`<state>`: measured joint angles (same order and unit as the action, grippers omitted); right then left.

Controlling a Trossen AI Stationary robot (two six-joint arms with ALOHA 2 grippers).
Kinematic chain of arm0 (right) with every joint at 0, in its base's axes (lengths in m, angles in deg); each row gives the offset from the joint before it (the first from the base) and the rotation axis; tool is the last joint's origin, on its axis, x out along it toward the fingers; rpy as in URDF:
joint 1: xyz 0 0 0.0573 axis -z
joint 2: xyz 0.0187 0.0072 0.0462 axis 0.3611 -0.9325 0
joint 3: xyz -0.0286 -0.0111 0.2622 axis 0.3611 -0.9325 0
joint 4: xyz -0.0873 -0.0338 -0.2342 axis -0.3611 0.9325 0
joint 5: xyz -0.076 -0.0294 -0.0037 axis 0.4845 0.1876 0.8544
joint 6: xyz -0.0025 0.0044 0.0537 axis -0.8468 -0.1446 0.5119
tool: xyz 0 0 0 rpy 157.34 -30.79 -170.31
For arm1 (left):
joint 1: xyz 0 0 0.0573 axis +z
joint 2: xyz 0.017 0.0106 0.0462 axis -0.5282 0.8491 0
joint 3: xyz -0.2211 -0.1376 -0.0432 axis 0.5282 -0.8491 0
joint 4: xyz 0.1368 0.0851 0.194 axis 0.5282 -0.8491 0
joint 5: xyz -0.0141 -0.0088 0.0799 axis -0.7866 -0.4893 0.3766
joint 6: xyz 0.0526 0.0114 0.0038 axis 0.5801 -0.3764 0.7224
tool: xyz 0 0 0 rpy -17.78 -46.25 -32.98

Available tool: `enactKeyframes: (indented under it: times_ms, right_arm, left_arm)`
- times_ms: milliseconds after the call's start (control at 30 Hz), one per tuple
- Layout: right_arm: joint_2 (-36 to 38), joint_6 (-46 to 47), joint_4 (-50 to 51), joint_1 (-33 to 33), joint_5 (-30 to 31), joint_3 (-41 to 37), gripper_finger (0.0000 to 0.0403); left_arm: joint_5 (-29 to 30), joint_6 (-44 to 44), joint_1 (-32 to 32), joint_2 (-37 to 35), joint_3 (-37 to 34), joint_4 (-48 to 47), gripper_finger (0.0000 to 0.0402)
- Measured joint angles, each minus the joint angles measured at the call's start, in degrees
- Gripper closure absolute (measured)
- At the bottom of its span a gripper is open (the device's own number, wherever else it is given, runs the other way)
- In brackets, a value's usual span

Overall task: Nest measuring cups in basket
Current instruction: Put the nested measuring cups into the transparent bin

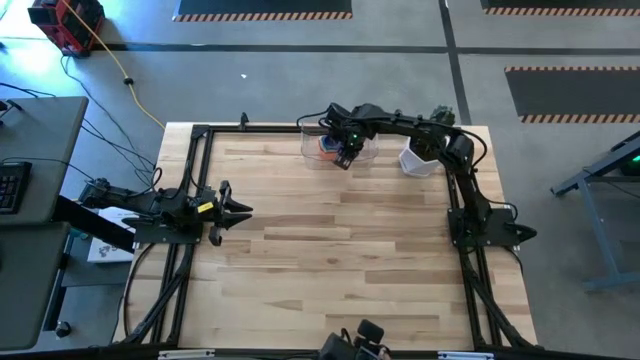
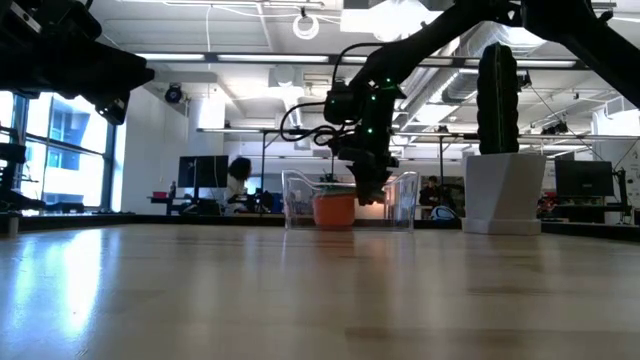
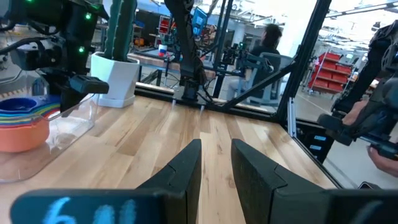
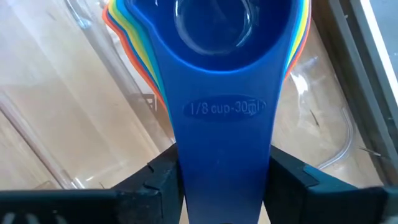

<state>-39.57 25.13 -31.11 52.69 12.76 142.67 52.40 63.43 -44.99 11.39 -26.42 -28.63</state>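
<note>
The clear basket (image 1: pixel 322 150) stands at the table's far edge. In it sits a nested stack of measuring cups (image 3: pixel 18 118): a large orange cup (image 2: pixel 335 210) is outermost, and red and yellow rims (image 4: pixel 301 37) show below the small blue cup (image 4: pixel 217 37) on top. My right gripper (image 1: pixel 343 157) reaches down into the basket, opening around the blue cup's handle. My left gripper (image 1: pixel 236 211) waits open above the table's left side, far from the basket. My right gripper is letting go of the blue cup's flat handle (image 4: pixel 224 155) at its two long edges, one finger (image 4: pixel 163 180) on each side. The fingers lie along the handle and slant down from above into the basket. The cup's bowl sits in the stack, on top.
A white angular pot (image 1: pixel 420 160) with a green cactus (image 2: pixel 497 95) stands just right of the basket. Bare wood (image 1: pixel 340 250) covers the middle and near part of the table. People and desks show in the room beyond the far edge.
</note>
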Motion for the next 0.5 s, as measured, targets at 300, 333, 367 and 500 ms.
enactKeyframes:
  times_ms: [300, 333, 367, 500]
  right_arm:
    - [0.00, 1.79, -0.05, 0.03, -0.04, 0.00, 0.0166]
    - [0.00, 2.11, -0.05, 0.08, 0.02, 0.00, 0.0153]
    - [0.07, 2.16, -0.05, 0.10, 0.02, -0.01, 0.0142]
    - [1.53, 2.15, -0.04, 0.12, 0.06, -0.02, 0.0121]
  left_arm:
    - [0.01, -0.01, 0.00, 0.00, 0.00, -0.01, 0.0323]
    - [0.02, 0.00, 0.00, 0.00, 0.00, 0.00, 0.0323]
    - [0.00, 0.00, 0.00, 0.00, 0.00, 0.00, 0.0323]
    - [0.02, 0.02, 0.00, 0.00, 0.00, 0.00, 0.0323]
